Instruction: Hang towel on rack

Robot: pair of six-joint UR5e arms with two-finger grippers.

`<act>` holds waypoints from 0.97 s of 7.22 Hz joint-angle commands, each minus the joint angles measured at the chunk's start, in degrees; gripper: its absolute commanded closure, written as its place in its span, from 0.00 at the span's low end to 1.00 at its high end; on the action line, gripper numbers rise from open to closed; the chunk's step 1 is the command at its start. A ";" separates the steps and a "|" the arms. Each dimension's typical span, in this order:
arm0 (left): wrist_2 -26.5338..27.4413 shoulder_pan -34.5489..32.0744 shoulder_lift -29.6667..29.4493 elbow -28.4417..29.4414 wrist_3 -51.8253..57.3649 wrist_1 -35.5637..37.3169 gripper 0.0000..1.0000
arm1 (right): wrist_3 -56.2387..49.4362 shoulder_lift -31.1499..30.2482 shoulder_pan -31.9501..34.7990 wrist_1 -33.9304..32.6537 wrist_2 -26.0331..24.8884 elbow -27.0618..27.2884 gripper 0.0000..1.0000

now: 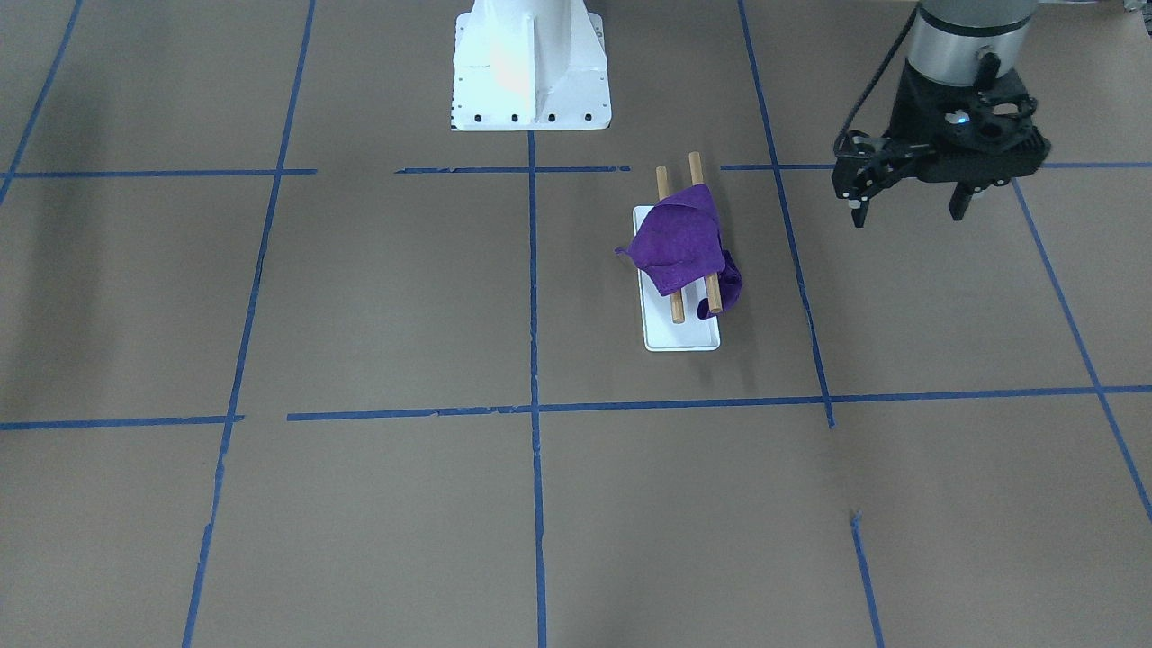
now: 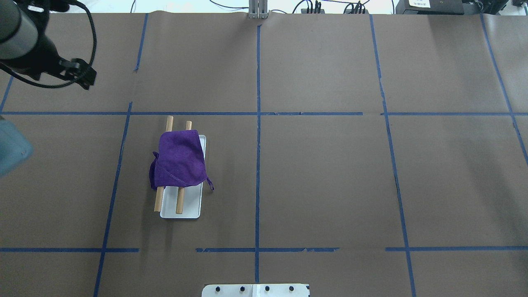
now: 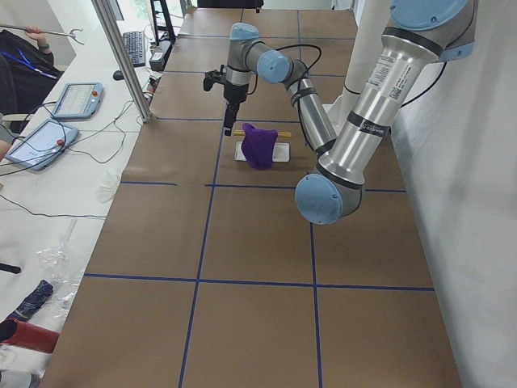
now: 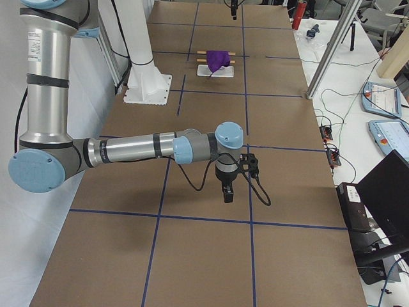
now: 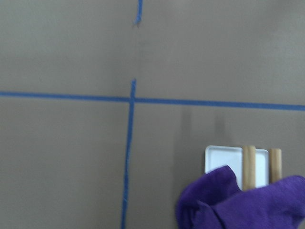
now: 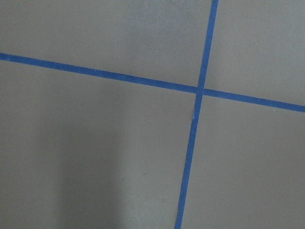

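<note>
Front-facing view: I read the towel, purple, just right of frame centre, draped across both rods of the rack; the rod ends show bare above and below the cloth; one fold hangs over the rack's right side, one corner sticks out at its left; the white base rests flat on the table.

Left gripper: upper right of the same frame, above the table and well apart from the rack; I see its fingers spread wide with nothing between them.

Left wrist view: the towel and the rod ends sit in the lower right corner.

Right gripper: I find it only in the right-side view, frame centre, pointing down over a tape line, far from the rack; I cannot tell how its fingers stand.
</note>
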 commanded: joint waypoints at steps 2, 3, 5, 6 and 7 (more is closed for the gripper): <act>-6.47 -17.46 3.97 9.87 28.04 -2.85 0.00 | -4.54 1.17 5.89 0.08 9.71 -6.36 0.00; -9.54 -22.74 6.43 15.13 34.91 -7.74 0.00 | -6.84 2.91 7.04 -0.01 9.81 -8.91 0.00; -13.34 -28.05 11.80 25.51 40.42 -17.77 0.00 | -6.87 4.86 8.28 -0.10 9.81 -11.83 0.00; -13.35 -28.24 15.21 28.86 40.34 -21.21 0.00 | -6.69 5.12 8.55 -0.01 9.81 -11.83 0.00; -13.44 -29.89 17.77 29.77 40.34 -23.07 0.00 | -6.17 5.04 8.55 0.07 9.72 -11.83 0.00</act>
